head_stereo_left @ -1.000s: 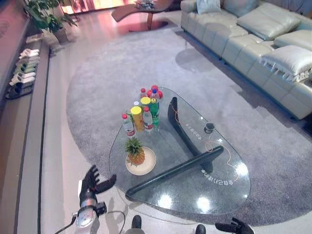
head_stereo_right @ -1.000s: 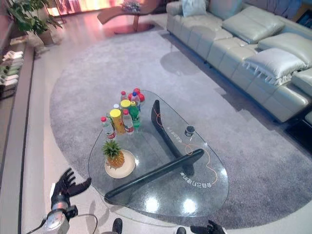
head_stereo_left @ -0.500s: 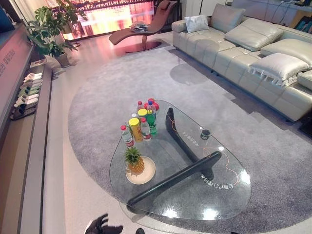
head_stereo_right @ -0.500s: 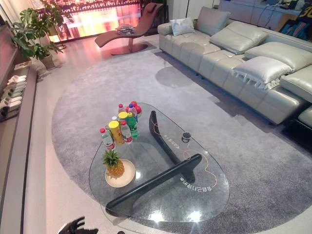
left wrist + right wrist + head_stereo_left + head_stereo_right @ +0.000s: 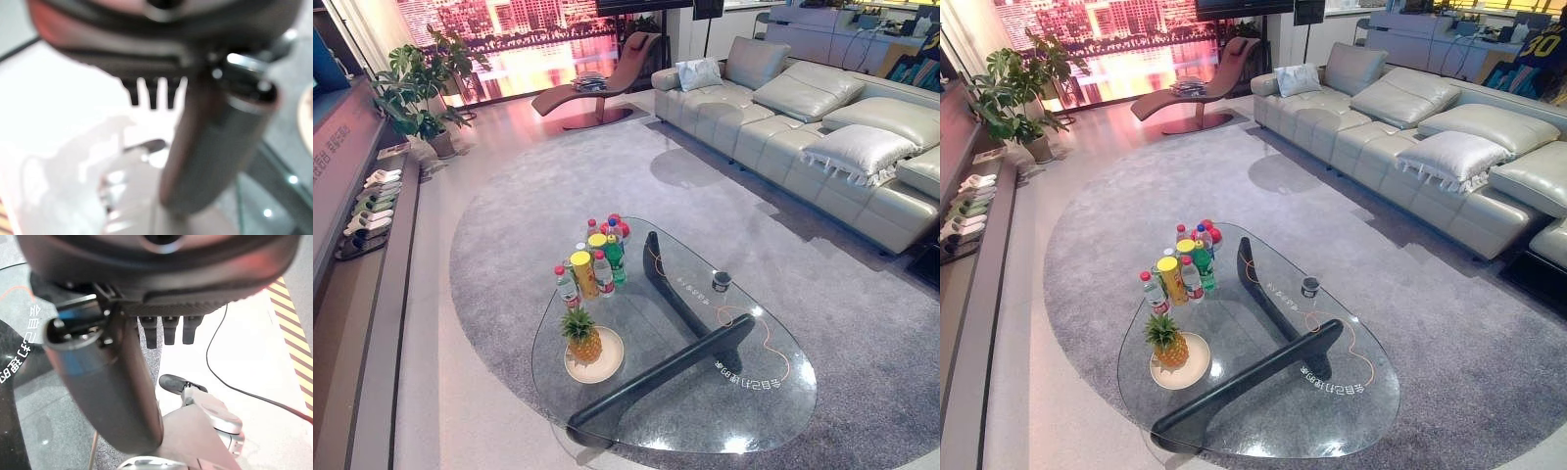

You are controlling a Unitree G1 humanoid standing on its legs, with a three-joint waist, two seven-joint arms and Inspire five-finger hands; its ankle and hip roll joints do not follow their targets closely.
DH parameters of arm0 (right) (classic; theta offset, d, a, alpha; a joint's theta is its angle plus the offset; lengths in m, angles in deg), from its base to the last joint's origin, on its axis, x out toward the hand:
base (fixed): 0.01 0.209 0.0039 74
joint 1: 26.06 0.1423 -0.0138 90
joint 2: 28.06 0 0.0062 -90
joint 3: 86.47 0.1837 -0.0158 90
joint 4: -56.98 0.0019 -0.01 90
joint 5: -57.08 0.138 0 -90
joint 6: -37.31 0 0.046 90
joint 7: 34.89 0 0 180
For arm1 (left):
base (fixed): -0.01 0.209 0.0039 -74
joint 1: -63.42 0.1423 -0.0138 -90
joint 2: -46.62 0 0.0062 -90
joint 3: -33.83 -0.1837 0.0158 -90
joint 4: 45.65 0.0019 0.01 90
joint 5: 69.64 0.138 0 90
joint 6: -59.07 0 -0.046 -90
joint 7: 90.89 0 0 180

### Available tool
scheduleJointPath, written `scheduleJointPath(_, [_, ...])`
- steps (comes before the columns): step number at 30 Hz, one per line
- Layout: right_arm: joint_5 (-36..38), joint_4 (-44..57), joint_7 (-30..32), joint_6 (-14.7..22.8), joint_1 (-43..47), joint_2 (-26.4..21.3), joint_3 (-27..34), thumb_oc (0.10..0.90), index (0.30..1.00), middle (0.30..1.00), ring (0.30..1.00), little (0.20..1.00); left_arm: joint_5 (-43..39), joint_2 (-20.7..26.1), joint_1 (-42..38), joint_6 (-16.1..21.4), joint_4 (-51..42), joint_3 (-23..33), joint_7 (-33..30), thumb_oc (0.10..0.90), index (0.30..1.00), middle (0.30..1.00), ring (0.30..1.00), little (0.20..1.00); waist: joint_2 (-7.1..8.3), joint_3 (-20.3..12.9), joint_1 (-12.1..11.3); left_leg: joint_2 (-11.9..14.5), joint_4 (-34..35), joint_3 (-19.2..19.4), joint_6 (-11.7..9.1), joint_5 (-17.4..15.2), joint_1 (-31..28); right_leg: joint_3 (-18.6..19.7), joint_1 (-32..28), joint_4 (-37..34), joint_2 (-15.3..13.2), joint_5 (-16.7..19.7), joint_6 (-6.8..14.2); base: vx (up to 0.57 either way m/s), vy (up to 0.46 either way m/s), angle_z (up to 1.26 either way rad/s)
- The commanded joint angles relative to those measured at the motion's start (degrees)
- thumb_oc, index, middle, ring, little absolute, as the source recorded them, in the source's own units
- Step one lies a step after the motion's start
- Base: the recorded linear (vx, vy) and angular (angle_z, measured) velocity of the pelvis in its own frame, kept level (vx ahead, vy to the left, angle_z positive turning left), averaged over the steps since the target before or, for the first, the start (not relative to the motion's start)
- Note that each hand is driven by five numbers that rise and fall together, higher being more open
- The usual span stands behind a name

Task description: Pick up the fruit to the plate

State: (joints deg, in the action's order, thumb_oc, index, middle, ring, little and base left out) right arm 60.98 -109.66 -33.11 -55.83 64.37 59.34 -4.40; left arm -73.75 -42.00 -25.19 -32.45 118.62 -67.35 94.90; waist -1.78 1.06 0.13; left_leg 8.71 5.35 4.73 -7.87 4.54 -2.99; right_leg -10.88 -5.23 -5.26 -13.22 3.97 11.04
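Observation:
A pineapple (image 5: 582,336) stands upright on a round cream plate (image 5: 608,365) near the left edge of the glass coffee table (image 5: 705,416). The same pineapple (image 5: 1168,345) and plate (image 5: 1198,369) appear in the right eye view. My left hand (image 5: 161,44) shows in its wrist view with straight fingers (image 5: 152,94) and the thumb (image 5: 215,147) hanging free, holding nothing. My right hand (image 5: 166,284) looks the same in its wrist view: fingers (image 5: 168,330) relaxed, thumb (image 5: 102,387) free, beside the table's edge and over the floor.
A cluster of bottles and cans (image 5: 593,258) stands behind the plate. A small dark cup (image 5: 722,281) sits near the table's back right edge above the black base (image 5: 666,362). A grey rug (image 5: 509,196) lies under the table. A sofa (image 5: 803,108) is at the right, a plant (image 5: 416,93) and shoes (image 5: 372,201) at the left.
The head camera has tilted up, so the table sits lower in the picture. Both hands have dropped out of the eye views' lower edge. The pineapple stays on the plate.

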Motion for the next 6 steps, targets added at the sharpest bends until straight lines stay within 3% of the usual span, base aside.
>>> scheduleJointPath(1, [-1.4, -3.3, -0.1, -0.2, 5.0, -0.4, -1.6, 0.8, 0.9, 0.9, 0.9, 0.9, 1.4, 0.7, -6.3, 0.6, 2.8, -1.1, 1.0, 0.8, 0.9, 0.9, 0.9, 0.9, 1.13, 3.1, -0.6, 1.3, -0.4, 2.6, 0.5, -3.1, -2.6, -0.6, 0.5, 0.3, -0.6, 0.8, -0.2, -0.03, 0.001, -0.11])
scheduleJointPath(6, [-2.3, -3.4, 0.0, -0.3, 5.0, -0.2, -2.0, 0.8, 0.9, 0.9, 0.9, 0.9, 1.3, 0.8, -6.2, 1.0, 2.9, -0.9, 1.3, 0.8, 0.9, 0.9, 0.9, 0.9, 1.18, 2.9, -0.6, 1.4, -0.4, 2.7, 0.6, -3.2, -2.5, -0.6, 0.6, 0.3, -0.7, 0.8, -0.2, -0.01, 0.003, -0.02])
